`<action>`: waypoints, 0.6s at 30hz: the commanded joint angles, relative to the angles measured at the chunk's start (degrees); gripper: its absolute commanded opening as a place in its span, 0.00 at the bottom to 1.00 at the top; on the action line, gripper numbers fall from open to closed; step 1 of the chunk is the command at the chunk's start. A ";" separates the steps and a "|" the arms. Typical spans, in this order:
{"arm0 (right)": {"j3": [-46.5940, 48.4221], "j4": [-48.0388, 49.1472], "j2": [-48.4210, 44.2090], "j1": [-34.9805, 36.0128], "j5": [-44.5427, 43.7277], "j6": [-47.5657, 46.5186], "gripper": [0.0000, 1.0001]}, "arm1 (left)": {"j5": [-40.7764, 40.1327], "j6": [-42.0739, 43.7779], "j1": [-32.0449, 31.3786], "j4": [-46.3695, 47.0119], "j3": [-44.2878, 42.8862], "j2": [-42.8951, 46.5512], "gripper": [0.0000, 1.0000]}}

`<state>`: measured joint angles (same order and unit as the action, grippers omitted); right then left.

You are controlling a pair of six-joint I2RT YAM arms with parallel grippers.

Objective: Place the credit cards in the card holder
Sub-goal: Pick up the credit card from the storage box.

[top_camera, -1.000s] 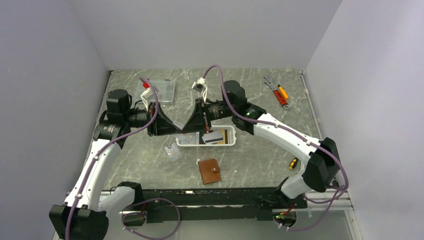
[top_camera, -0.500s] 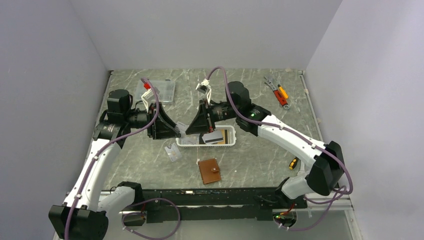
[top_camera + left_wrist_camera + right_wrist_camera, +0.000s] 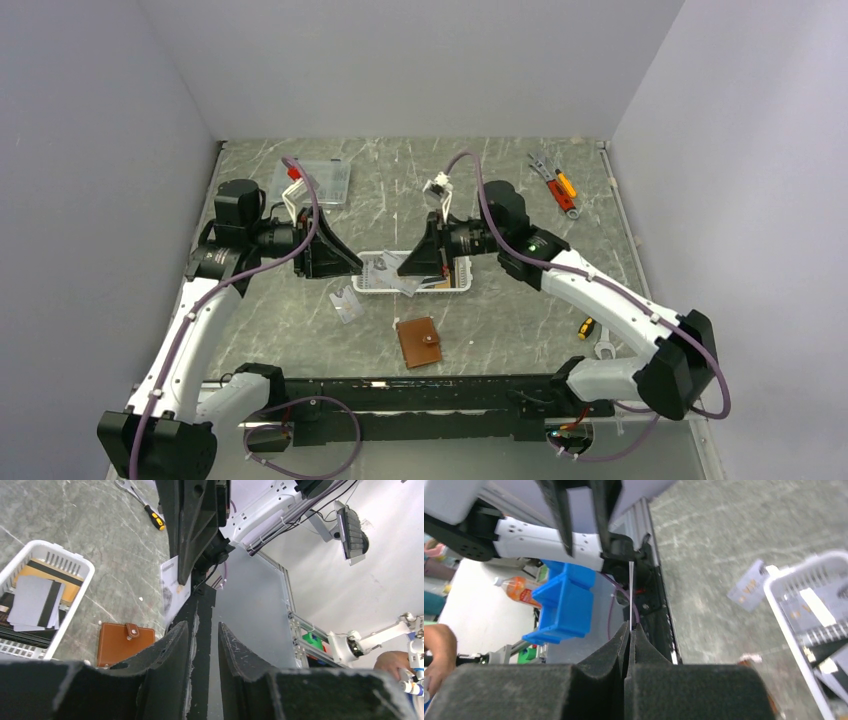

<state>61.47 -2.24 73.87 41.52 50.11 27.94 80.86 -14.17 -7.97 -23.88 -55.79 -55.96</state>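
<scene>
So the right tool [image 3: 630, 629] is pinching one credit card [image 3: 630, 595] by its edge, pads squeezed right together on it, and it's hovering over the white basket [image 3: 464, 272] mid-table. The left tool [image 3: 202, 630] is hanging at the basket's 9 o'clock end with its pads just a crack apart, and I'm not seeing anything gripped in there. Some other cards [image 3: 34, 602] are lying in the basket, but one is on the table just off its lower left corner. The card holder [image 3: 419, 342] is lying flat on the table at 6 o'clock from the basket, near it but not touching, and it's looking snapped closed.

My take: that closed flap is what's getting in the way. The free left tool is probably going to have to pop the tab and pin the holder open. Then the right one can bring the card down short edge first, low and slow, since a thin card in a tip pinch is likely slipping or flexing.

Other stuff:
- the loose card at the holder's 10 o'clock
- a compartment box [image 3: 312, 180] at 11 o'clock on the table
- hand tools [image 3: 555, 185] at 1 o'clock
- a little screwdriver [image 3: 587, 327] at 4 o'clock

None of it is sitting between basket and holder.
</scene>
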 commanded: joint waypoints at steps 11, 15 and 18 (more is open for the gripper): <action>-16.59 -12.41 -6.94 6.09 -32.94 3.02 0.00 | -40.55 32.50 -19.82 -16.16 1.61 -2.92 0.34; -14.99 -16.16 -3.48 16.55 -50.01 5.72 0.00 | -46.97 36.04 -24.89 -16.85 1.97 -5.27 0.33; -14.19 -17.88 0.32 22.75 -59.63 8.72 0.00 | -48.24 36.67 -26.51 -17.12 1.27 -5.79 0.33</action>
<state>44.84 -17.17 70.61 58.37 9.19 32.12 39.46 17.80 -32.60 -40.66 -53.56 -61.82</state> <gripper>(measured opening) 0.008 0.336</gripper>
